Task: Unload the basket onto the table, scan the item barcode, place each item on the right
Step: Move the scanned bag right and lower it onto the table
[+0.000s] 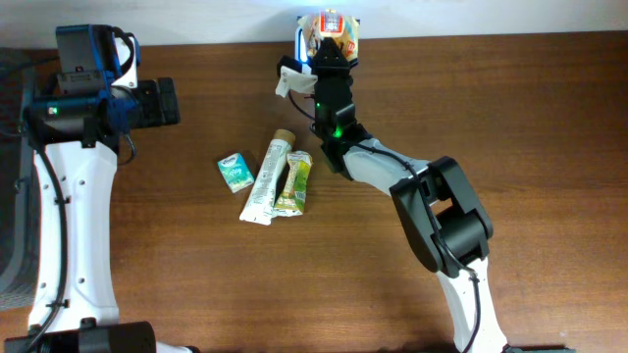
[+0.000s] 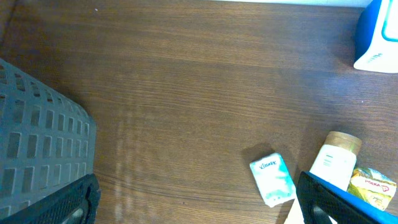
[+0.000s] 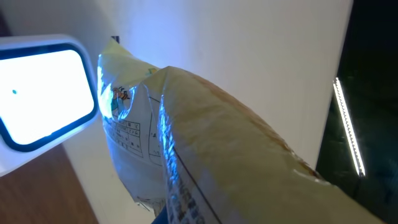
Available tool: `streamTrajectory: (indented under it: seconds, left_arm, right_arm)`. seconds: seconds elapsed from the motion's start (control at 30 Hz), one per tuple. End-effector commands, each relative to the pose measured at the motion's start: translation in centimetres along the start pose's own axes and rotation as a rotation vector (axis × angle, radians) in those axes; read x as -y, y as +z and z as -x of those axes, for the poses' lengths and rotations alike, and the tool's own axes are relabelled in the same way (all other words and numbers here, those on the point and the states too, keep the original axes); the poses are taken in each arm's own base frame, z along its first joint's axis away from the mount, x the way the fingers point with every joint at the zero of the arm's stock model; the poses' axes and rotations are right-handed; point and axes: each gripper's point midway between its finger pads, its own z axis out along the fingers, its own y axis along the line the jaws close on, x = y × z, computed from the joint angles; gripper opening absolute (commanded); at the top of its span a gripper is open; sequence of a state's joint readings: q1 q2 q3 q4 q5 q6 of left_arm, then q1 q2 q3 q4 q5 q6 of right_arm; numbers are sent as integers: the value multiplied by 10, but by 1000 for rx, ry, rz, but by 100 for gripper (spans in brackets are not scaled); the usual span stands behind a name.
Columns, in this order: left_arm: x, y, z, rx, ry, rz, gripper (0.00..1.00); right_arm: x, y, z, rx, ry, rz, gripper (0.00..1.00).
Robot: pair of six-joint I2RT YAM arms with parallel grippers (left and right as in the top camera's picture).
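My right gripper [image 1: 330, 49] is at the table's far edge, shut on a crinkly yellow-and-orange snack packet [image 1: 332, 25]. It holds the packet up beside the white scanner [image 1: 297, 43]. The right wrist view is filled by that packet [image 3: 217, 149], its printed back turned toward the scanner's lit window [image 3: 40, 93]; the fingers themselves are hidden. My left gripper [image 1: 165, 101] hangs open over bare wood at the far left, with nothing between its jaws [image 2: 199, 205].
A teal sachet [image 1: 235, 173], a white tube [image 1: 267, 179] and a green-yellow bar [image 1: 293, 183] lie together mid-table. In the left wrist view the sachet [image 2: 272, 180] and tube [image 2: 336, 160] sit by the right finger. A grey basket [image 2: 37, 146] stands at the left edge.
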State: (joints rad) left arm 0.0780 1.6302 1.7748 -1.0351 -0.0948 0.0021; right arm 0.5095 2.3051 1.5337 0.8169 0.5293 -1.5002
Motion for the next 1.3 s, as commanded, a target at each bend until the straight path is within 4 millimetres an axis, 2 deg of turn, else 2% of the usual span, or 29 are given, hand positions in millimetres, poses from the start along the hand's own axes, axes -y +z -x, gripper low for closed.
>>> streamTrajectory:
  seconds: [0.0,0.2,0.3,0.4,0.47,0.53,0.57,0.67,0.7,0.73,0.87,0.9,0.97,1.0,1.03,1.07,1.1,1.17,1.27]
  left_arm:
    - [-3,-8,3,21,-13,8,99]
    - [-3,-8,3,21,-13,8,99]
    - [-3,-8,3,21,-13,8,99]
    - [-3,-8,3,21,-13,8,99]
    - [-3,-8,3,21,-13,8,99]
    - [-3,-8,3,21,-13,8,99]
    - [-3,-8,3,21,-13,9,99]
    - [-3,-8,3,21,-13,8,99]
    - [-3,-8,3,21,-13,8,99]
    - [-3,-8,3,21,-13,8,99]
    - [-3,-8,3,21,-13,8,99]
    - [-3,-8,3,21,-13,8,99]
    - [-3,-8,3,21,-13,8,99]
    - [-3,-8,3,21,-13,8,99]
    - [-3,-8,3,21,-13,8,99]
    - [-3,-8,3,21,-13,8,99]
    - [-3,-8,3,21,-13,9,99]
    - [-3,-8,3,21,-13,8,99]
    - [-3,-8,3,21,-13,8,99]
  right_arm:
    - [3,2,5,12,4,-31,4]
    - [5,2,4,9,15,-44,4]
    - [34,-4,5,-10,77,-148,4]
    - [80,-15,2,-58,115,-186,4]
    - [127,-27,-9,-100,197,-220,4]
    - [200,-53,-31,-148,385,-296,4]
    - [225,-66,-42,-174,427,-302,4]
    - [278,-111,-87,-299,634,-311,4]
    - [296,-134,-106,-330,796,-324,4]
    - [300,-146,-113,-334,875,-305,4]
    - [286,-197,-136,-321,1157,-84,4]
    - [275,-209,-147,-347,1243,-16,4]
    - [242,-231,-187,-500,1437,93,4]
    - [223,-238,-207,-594,1478,147,4]
    - [208,-243,-221,-660,1488,204,4]
    - [175,-246,-244,-767,1530,315,4]
    - [158,-246,-258,-819,1562,353,4]
    - [126,-244,-285,-903,1640,397,4]
    - [69,-235,-333,-988,1864,443,4]
